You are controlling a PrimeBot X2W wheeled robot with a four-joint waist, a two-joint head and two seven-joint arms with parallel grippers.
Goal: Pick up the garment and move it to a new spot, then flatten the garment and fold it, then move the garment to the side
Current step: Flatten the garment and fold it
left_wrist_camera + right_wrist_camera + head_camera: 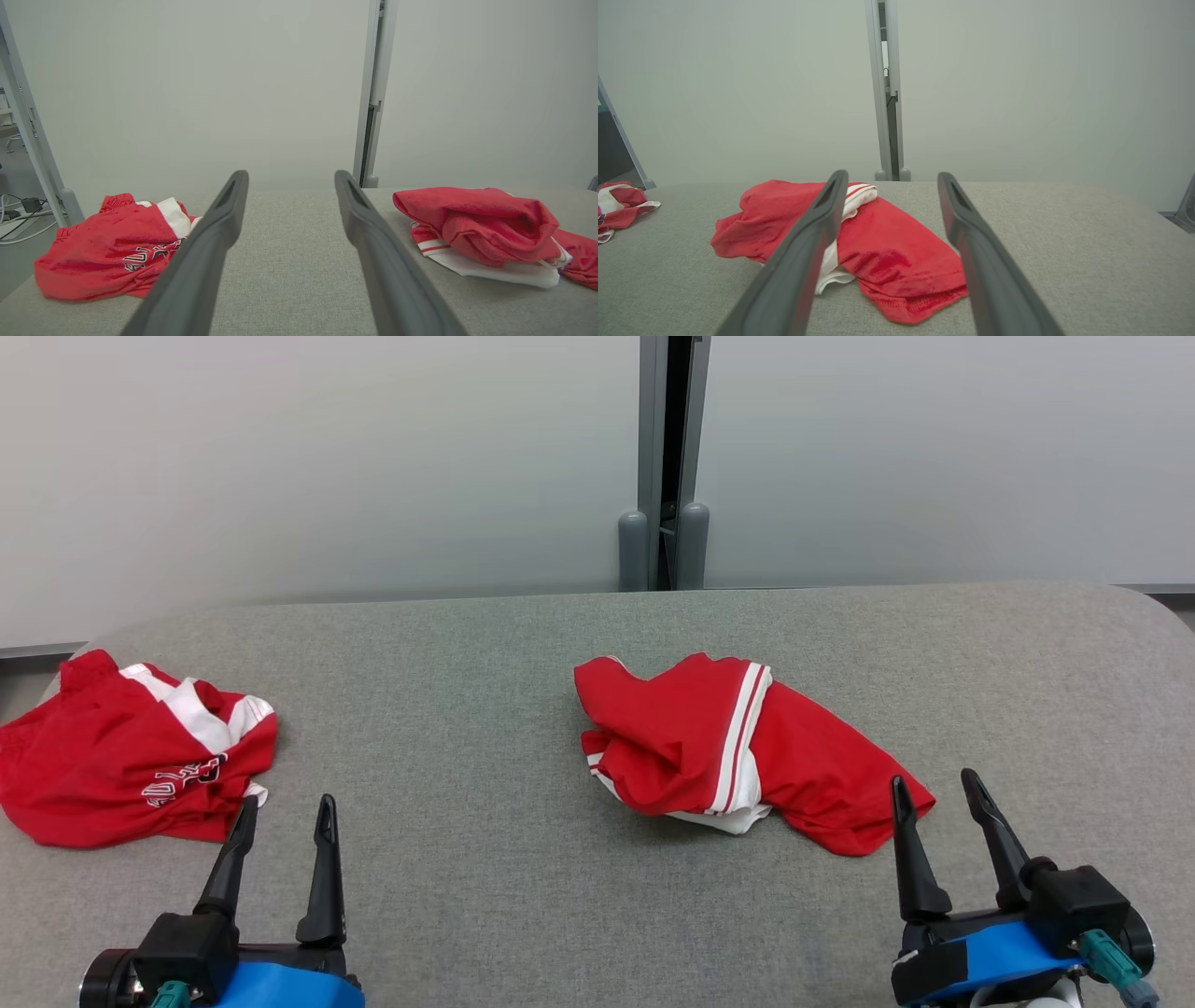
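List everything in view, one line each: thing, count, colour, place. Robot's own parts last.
lettered garment: one, red and white, crumpled at the table's left edge.
striped garment: one, red and white, crumpled right of centre.
table: one, grey fabric top, under both garments.
wall panels: two, pale grey, behind the table.
post: one, grey, between the panels.
cables: several, white and dark, floor beyond the table's left end.
left gripper: one, dark, lower left, jaws open, empty.
right gripper: one, dark, lower right near the striped garment, jaws open, empty.
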